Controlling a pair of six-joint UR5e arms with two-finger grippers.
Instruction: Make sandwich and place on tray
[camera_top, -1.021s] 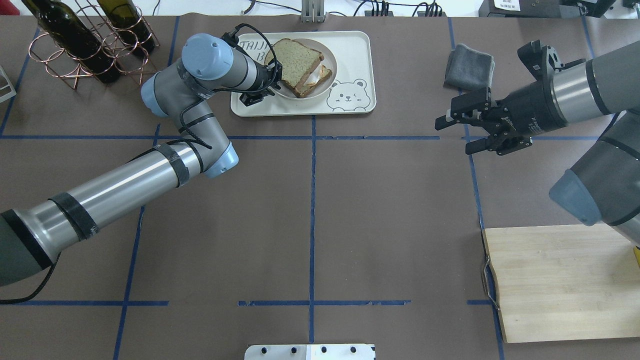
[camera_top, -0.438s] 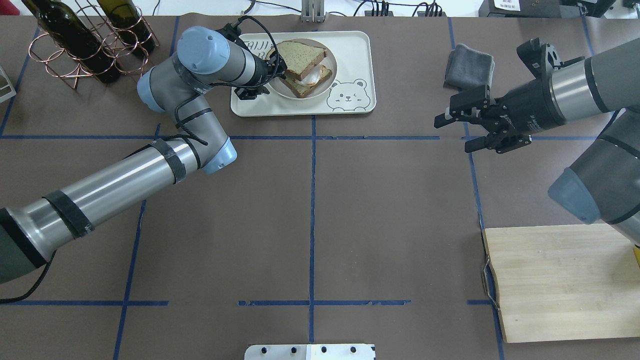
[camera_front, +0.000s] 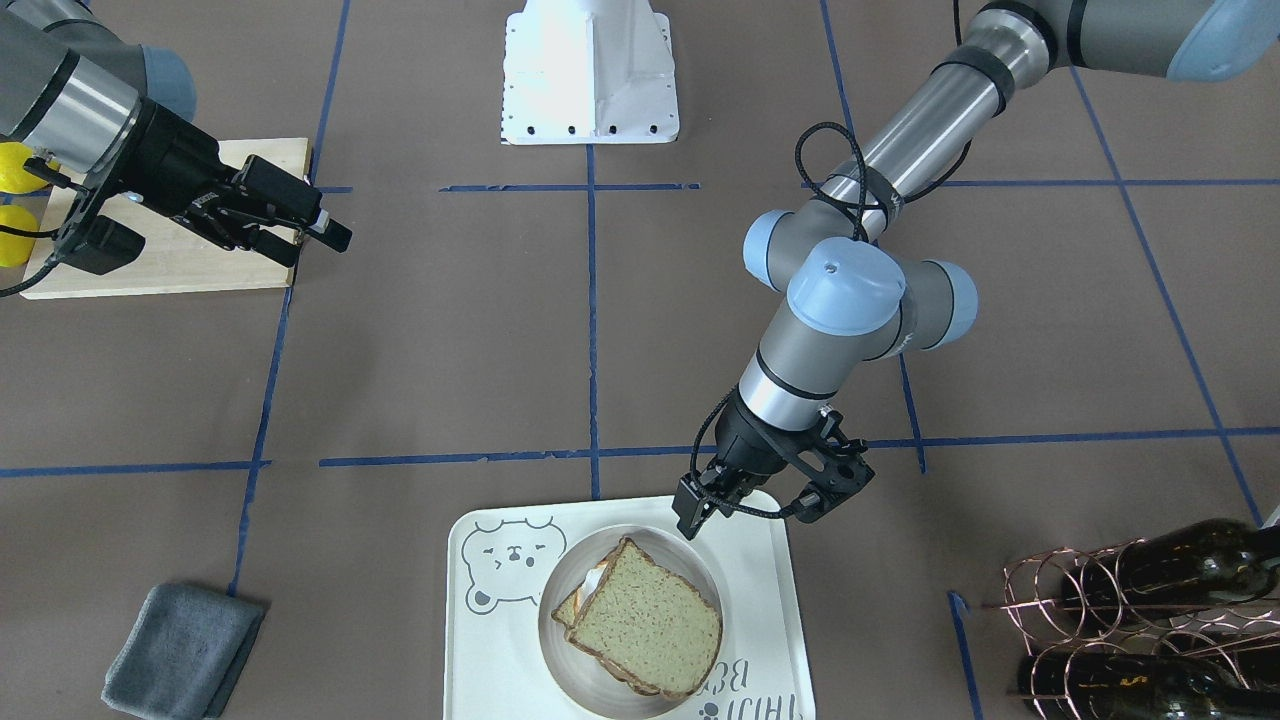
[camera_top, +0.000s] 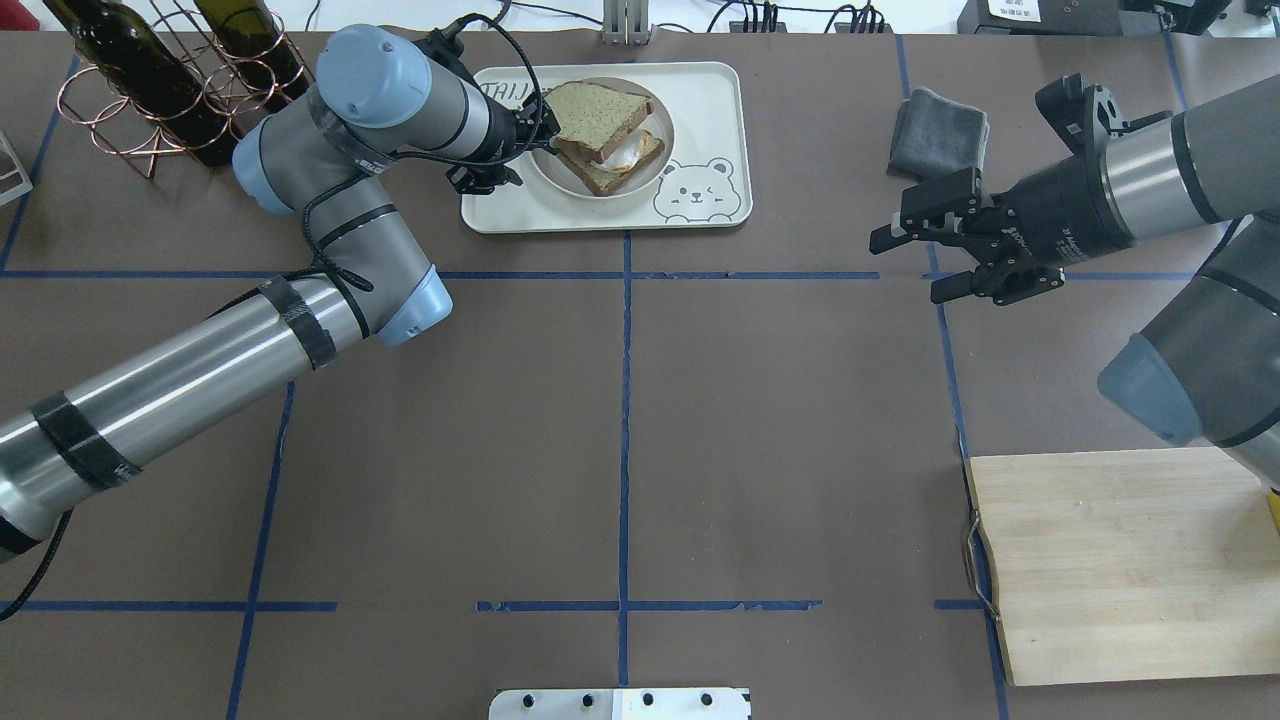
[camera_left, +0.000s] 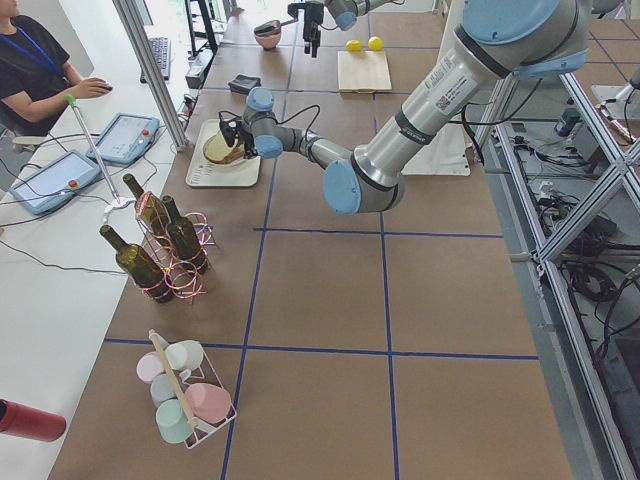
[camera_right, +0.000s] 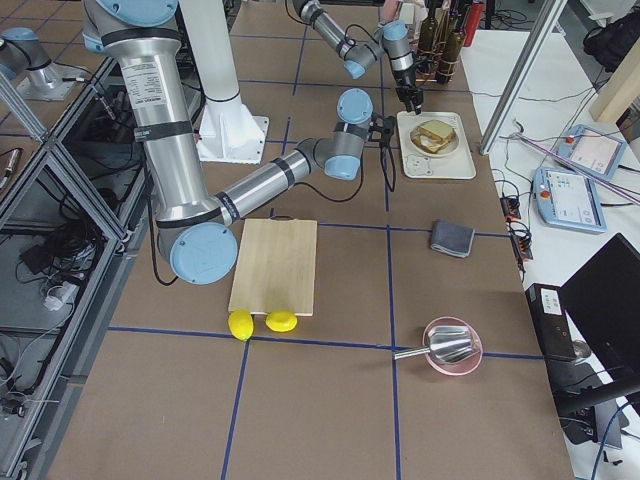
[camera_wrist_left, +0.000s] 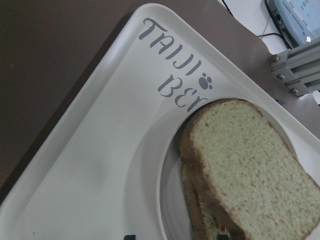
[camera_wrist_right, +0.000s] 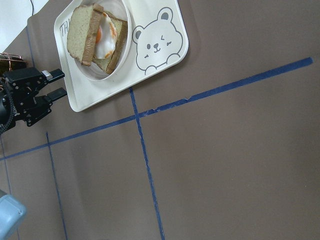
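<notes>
The sandwich (camera_top: 600, 115), two tan slices with a fried egg between them, lies on a small round white dish (camera_top: 600, 192) on the cream tray (camera_top: 710, 100) with the bear face. It also shows in the front view (camera_front: 645, 630), the left wrist view (camera_wrist_left: 250, 165) and the right wrist view (camera_wrist_right: 92, 35). My left gripper (camera_top: 520, 150) is open and empty, just off the dish's left rim over the tray's edge (camera_front: 760, 505). My right gripper (camera_top: 908, 267) is open and empty, hovering far to the tray's right (camera_front: 315, 240).
A folded grey cloth (camera_top: 938, 133) lies right of the tray. A wooden cutting board (camera_top: 1120, 560) sits at the near right with two lemons (camera_right: 262, 322) beside it. Wine bottles in a copper rack (camera_top: 170, 80) stand close to my left arm's elbow.
My left gripper has risen and opened by the dish's left rim. My right gripper has barely moved.
</notes>
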